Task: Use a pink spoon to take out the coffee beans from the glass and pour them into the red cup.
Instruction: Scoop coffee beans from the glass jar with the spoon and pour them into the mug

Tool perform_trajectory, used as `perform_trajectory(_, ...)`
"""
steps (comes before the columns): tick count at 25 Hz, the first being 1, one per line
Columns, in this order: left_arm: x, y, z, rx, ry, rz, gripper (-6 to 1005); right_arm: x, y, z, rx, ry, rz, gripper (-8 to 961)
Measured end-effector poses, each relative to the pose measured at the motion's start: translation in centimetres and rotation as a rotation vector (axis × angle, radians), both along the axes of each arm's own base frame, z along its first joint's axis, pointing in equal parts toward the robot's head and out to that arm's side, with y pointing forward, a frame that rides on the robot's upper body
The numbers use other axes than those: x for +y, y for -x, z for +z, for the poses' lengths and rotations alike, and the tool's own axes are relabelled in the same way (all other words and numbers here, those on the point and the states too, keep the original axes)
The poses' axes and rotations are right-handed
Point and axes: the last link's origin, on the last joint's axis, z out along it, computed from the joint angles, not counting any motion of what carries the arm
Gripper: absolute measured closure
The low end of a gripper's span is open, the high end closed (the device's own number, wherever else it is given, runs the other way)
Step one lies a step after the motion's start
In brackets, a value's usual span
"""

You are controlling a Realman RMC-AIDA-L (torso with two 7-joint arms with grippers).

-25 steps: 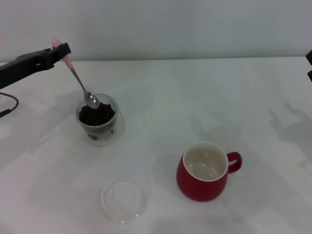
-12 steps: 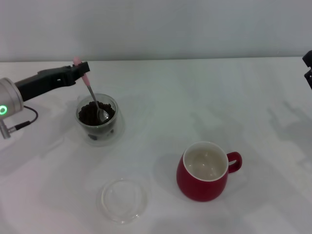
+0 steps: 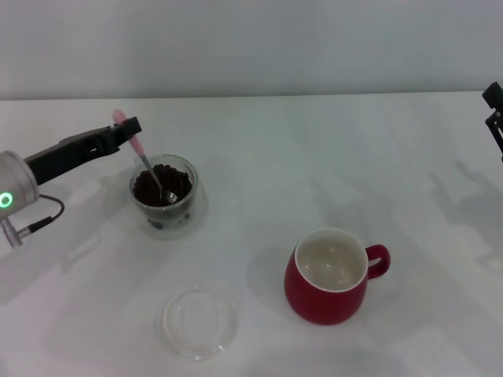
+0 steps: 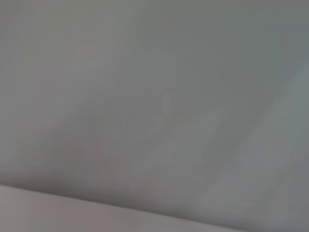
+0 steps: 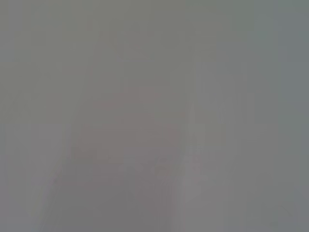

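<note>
1. The left gripper (image 3: 126, 129) reaches in from the desk's left edge and is clenched on the pale pink handle of the pink spoon (image 3: 146, 166).
2. The spoon's long axis slants: handle end up and toward the far-left corner, metal bowl down and toward the near side, sunk in the coffee beans (image 3: 160, 184).
3. The beans are a dark, pebbly heap inside the glass (image 3: 163, 196), a clear, round, thick-walled cup standing left of the desk's middle.
4. The red cup (image 3: 333, 276), glossy ceramic with a white inside, stands toward the near edge, its loop handle pointing at the right edge.
5. A flat clear glass dish (image 3: 200, 323) lies by the near edge.
6. The right gripper (image 3: 494, 104) sits at the right edge, part open.
</note>
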Motion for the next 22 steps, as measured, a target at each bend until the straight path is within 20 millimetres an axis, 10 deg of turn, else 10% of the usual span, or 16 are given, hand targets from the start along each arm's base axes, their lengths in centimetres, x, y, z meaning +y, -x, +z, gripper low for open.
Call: perform_trajectory(22,-3.3,4.1,0.9,-0.277,-0.109,0.219,875,0.5,0.9,-0.1,0.002,0.007,0.044,437)
